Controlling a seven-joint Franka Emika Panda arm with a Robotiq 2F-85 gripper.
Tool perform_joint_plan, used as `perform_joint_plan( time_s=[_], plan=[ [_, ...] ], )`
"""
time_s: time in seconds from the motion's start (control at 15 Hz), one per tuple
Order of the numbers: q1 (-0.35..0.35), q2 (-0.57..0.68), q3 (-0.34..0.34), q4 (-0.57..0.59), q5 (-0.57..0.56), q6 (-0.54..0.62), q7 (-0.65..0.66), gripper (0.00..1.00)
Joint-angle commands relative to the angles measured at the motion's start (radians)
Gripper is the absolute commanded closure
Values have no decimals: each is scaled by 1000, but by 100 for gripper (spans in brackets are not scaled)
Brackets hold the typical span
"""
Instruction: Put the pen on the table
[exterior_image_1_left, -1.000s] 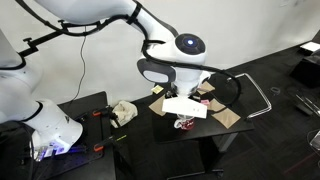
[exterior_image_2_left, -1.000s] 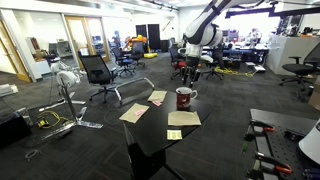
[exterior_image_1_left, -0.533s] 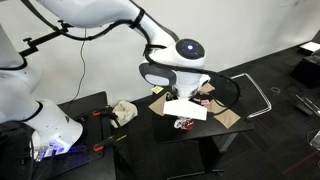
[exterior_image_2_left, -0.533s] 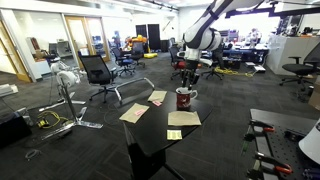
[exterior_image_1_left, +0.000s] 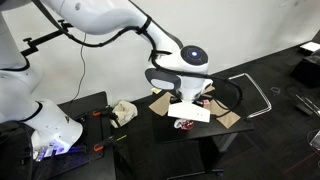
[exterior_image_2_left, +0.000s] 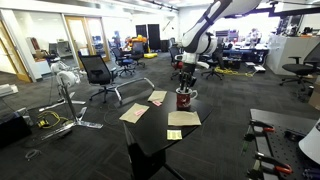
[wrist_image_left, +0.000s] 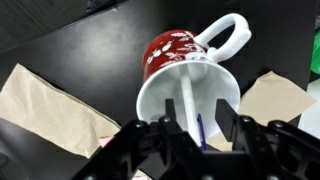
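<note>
Hand (wrist_image_left: 197, 138) is half open, dark fingers partly spread, hanging right over the mouth of the white-and-red ceramic mug (wrist_image_left: 172, 52); an exterior view shows the hand (exterior_image_2_left: 184, 80) just above the mug (exterior_image_2_left: 184, 98). The thin pale whitish pen (wrist_image_left: 187, 95) stands inside the mug, upper end pointing up into the gap between the fingers, not pinched yet. It sits off-centre in that gap, so I'd shift sideways to centre it before closing. There's a thin blue thing (wrist_image_left: 199, 127) just beside the pen in the mug, can't tell what; risk is grabbing both, so close high on the pen where they're apart. Then pull straight up until it's clear of the rim, or the mug may tip or drag. The mug sits on the small black square worktop (exterior_image_2_left: 150, 140) among tan paper sheets (wrist_image_left: 50, 100). Lay the pen low and flat on a bare patch, away from the edge, since it will likely roll.
</note>
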Motion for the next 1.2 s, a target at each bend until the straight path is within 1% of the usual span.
perform_joint_plan(
  time_s=[0.0, 0.2, 0.4, 0.67, 0.87, 0.93, 1.07, 1.13],
  plan=[
    [-30, 25, 32, 36, -4, 18, -5, 56],
    [-37, 39, 42, 51, -5, 17, -4, 58],
    [-41, 53, 49, 61, -7, 12, -2, 56],
    [-46, 71, 55, 70, -10, 8, -2, 58],
    [-51, 84, 60, 75, -11, 7, -3, 62],
    [-52, 87, 61, 75, -12, 6, -3, 84],
    [-57, 86, 64, 72, -12, 7, -4, 89],
    [-59, 85, 65, 70, -12, 7, -4, 98]
  ],
)
